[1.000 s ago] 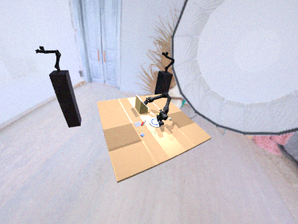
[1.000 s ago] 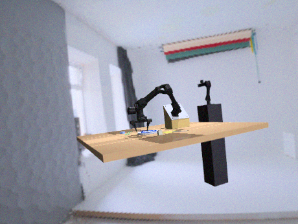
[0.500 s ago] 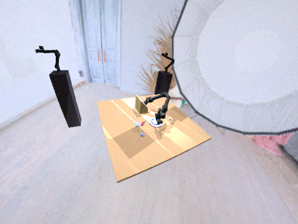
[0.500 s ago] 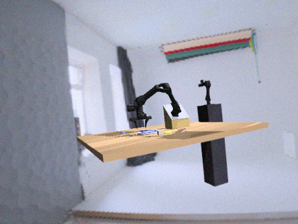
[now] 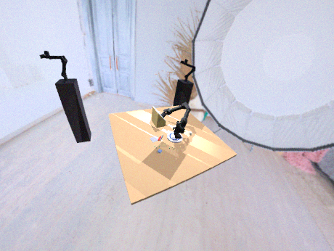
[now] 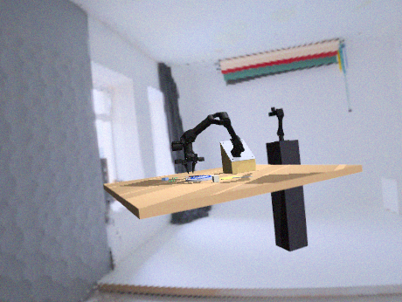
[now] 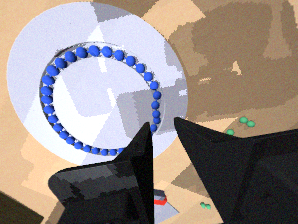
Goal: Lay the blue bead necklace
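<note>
The round white bead board (image 7: 24, 52) lies on the table. The blue bead necklace (image 7: 94, 51) (image 6: 198, 177) lies on it as a closed-looking ring. A groove line shows just outside the beads along the top and at the lower right; the left beads sit close to it. Whether every bead is down in the groove cannot be told. My gripper (image 7: 161, 123) (image 6: 190, 172) is partly open and empty, pointing down over the board's lower-right part in the wrist view. Its left fingertip is beside the lower-right beads, and that finger hides part of the ring's bottom right.
Loose green beads (image 7: 243, 120) lie right of the board in the wrist view. A red and grey piece (image 7: 160, 199) (image 5: 157, 138) and a blue block (image 5: 160, 151) lie nearby. A wooden block (image 5: 158, 120) (image 6: 243, 166) with a sloped top stands by the arm's base.
</note>
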Available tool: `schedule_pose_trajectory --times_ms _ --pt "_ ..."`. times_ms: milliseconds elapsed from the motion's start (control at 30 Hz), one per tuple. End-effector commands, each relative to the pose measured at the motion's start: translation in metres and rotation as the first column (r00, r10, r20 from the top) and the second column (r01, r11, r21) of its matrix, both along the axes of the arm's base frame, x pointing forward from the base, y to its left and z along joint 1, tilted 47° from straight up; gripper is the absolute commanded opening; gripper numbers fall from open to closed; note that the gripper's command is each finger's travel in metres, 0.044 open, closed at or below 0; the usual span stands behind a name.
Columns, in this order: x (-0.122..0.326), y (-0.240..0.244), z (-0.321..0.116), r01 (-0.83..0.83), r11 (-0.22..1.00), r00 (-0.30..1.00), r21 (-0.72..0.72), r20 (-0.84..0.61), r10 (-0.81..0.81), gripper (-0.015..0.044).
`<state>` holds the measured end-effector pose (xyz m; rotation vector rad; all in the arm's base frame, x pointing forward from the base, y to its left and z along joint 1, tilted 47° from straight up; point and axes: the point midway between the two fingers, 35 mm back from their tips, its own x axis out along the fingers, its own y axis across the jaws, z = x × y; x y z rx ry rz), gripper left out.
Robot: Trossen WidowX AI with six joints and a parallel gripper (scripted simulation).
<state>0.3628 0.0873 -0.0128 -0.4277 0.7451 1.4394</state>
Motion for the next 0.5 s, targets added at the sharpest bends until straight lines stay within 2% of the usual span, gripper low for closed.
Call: schedule_pose_trajectory --times_ms 0,467 --pt "0.000 0.004 -0.003 0.001 1.000 1.000 0.001 -0.003 -0.001 0.0120" --pt "-0.003 0.020 -0.019 -0.002 1.000 1.000 0.002 -0.009 0.002 0.0120"
